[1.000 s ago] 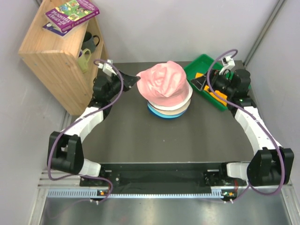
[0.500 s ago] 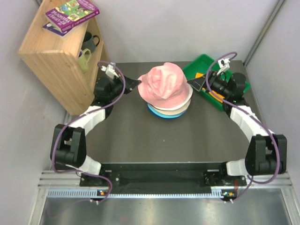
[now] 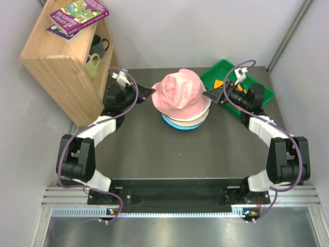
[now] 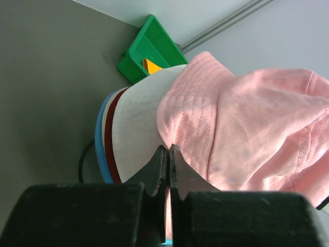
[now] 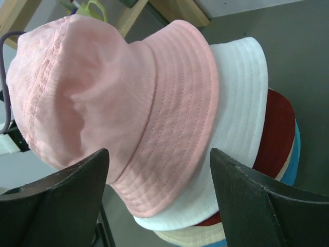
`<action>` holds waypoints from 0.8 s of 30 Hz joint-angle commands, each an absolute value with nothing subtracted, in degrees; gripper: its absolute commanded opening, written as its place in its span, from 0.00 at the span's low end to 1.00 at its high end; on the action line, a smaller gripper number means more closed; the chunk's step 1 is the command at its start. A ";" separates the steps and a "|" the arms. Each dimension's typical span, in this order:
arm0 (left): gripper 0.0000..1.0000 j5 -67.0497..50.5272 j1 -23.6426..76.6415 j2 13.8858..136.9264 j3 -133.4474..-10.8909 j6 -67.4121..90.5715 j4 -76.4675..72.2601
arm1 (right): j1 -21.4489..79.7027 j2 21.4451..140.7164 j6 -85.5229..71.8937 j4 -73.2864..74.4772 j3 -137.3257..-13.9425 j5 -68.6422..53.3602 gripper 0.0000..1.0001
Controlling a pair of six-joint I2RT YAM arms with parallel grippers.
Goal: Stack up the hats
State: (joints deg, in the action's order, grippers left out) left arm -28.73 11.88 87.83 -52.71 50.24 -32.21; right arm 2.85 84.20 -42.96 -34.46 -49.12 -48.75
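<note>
the stack of hats (image 3: 186, 122) is seen on the table (image 3: 154, 149), a little toward 12 o'clock from its middle, and the pink hat (image 3: 180, 95) is draped on top, crumpled and sat slightly toward 10 o'clock, so the white hat (image 3: 205, 110) below is left showing on the 4 o'clock side. the pink hat is flanked along the 9-to-3 line. the left gripper (image 3: 149, 91) is placed right at its 9 o'clock edge, so the hat lies at 3 o'clock from that gripper. in the left wrist view its fingers (image 4: 158, 167) are pressed tight together, and a sliver of pink cloth can be made out between them, so the brim is judged to be pinched there. the right gripper (image 3: 212, 95) is set at the 3 o'clock side, just beside the brims, with the green tray (image 3: 218, 74) behind it. its fingers (image 5: 61, 190) are spread wide in the right wrist view. the pink brim is framed ahead of the gap, and nothing is held; contact cannot be confirmed. both arms are about equally near. the coming move is judged to turn on the brim at 9 o'clock from the open gripper, to be caught so the hat can be settled square.
</note>
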 commanded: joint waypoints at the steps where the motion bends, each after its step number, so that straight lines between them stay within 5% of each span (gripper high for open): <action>1: 0.00 -28.83 11.34 88.15 -53.35 49.04 -34.80 | 3.43 85.78 -43.77 -39.55 -48.96 -50.45 0.79; 9: 0.00 -29.18 11.34 88.15 -53.61 48.96 -34.80 | 5.97 87.71 -44.38 -40.60 -49.39 -51.24 0.78; 13: 0.00 -29.18 11.34 87.89 -54.05 48.60 -34.37 | 7.03 87.45 -46.40 -42.79 -48.61 -51.94 0.68; 16: 0.00 -29.27 11.34 87.89 -54.14 48.52 -34.10 | 7.38 87.10 -49.12 -46.13 -47.03 -52.38 0.54; 23: 0.00 -29.00 11.34 87.19 -54.32 48.25 -33.75 | 7.38 86.31 -50.71 -46.93 -45.97 -51.86 0.00; 24: 0.00 -29.18 11.34 87.10 -54.32 48.16 -33.66 | 7.47 86.05 -50.89 -46.85 -45.97 -51.77 0.00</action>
State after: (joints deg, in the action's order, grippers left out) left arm -28.91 11.57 88.03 -52.71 49.34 -31.92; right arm 6.24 87.79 -49.58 -42.41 -45.71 -50.30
